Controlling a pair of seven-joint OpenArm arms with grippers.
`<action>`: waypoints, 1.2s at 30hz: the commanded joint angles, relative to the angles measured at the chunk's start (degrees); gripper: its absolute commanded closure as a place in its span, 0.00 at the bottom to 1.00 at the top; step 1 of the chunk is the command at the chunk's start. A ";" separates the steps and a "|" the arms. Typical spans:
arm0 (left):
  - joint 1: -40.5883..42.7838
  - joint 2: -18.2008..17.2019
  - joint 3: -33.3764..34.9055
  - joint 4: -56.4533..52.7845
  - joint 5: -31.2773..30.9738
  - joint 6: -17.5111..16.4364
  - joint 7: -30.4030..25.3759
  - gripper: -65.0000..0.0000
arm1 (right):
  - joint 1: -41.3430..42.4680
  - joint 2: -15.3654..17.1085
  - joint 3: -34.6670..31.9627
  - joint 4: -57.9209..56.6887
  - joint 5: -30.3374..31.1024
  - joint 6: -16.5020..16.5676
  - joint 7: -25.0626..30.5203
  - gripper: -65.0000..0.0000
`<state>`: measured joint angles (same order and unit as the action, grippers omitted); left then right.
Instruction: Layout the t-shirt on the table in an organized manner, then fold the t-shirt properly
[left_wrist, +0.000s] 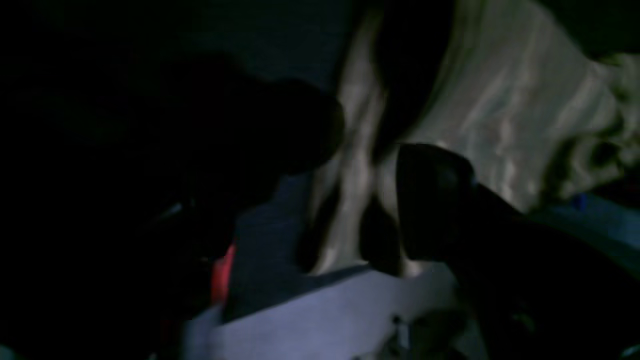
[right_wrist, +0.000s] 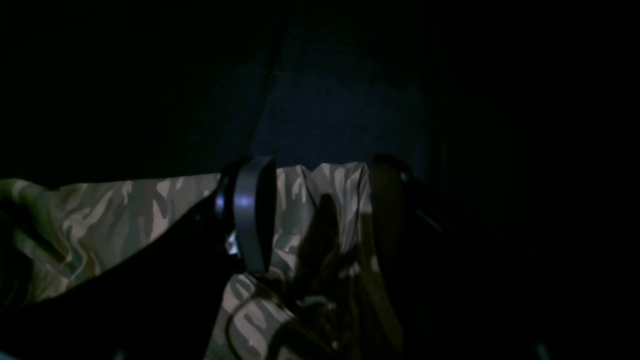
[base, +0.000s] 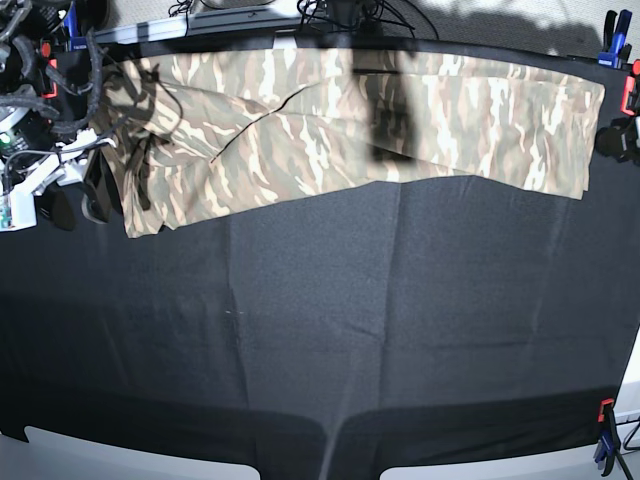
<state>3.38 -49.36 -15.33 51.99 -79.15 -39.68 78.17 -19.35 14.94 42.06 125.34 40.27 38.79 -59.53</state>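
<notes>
- Nearest the base camera, the table lay bare under black cloth.
- Across the far side stretched the t-shirt, folded into a long band, soft, light and floppy by the look of it.
- At one end, the right gripper hung high above the table, its parted fingers empty.
- At the other end, the left gripper was moving above the table, its fingers parted.
- Best hold, I judged: the band's two ends.
</notes>
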 joint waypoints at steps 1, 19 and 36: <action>-0.52 -1.92 -0.37 0.66 -2.97 -0.32 0.09 0.31 | 0.28 0.81 0.31 0.85 0.44 0.22 1.38 0.54; -0.50 4.68 -0.37 0.68 6.21 -0.32 1.83 0.31 | 0.31 0.81 0.31 0.85 0.44 0.24 1.55 0.54; 0.59 4.04 -0.37 0.66 -5.85 -0.32 1.83 0.31 | 0.31 0.81 0.31 0.85 0.44 0.24 1.60 0.54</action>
<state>4.25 -43.83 -15.44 52.31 -84.68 -40.10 79.35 -19.35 14.94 42.06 125.36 40.10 38.79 -59.46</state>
